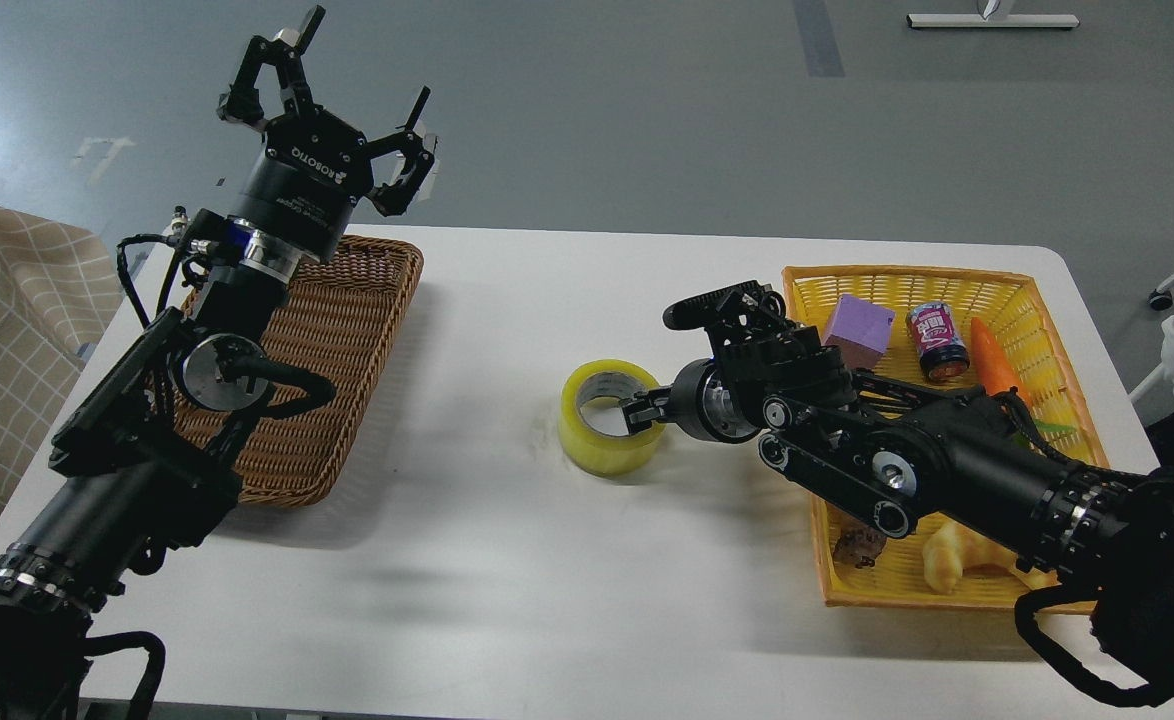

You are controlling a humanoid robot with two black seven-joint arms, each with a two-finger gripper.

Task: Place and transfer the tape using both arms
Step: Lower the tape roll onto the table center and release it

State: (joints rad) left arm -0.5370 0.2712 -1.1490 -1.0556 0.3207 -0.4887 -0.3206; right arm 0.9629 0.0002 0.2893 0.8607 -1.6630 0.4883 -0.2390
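Head view: the tape [609, 417] lies flat, core upward, on the white table [507, 560], about midway between the brown wicker tray [347, 330] and the yellow basket [957, 285], a little nearer the basket. The right tool [652, 385] is level with the tape on its basket side. The fingers are nearly closed at the roll's basket-side wall, one of them inside the core. It looks set to pinch the wall, but whether a finger actually touches the roll I cannot tell.

The left tool [347, 110] is raised well above the far end of the wicker tray, fingers spread wide and holding nothing.

The step in hand looks like the handover at the tape. To do it well, the right tool should open and draw back toward the basket without dragging the roll. The left tool must then come down over the tape with one finger inside the core and one outside the wall, and close squarely. The glossy wall may slip, so a firm, centred grip matters.
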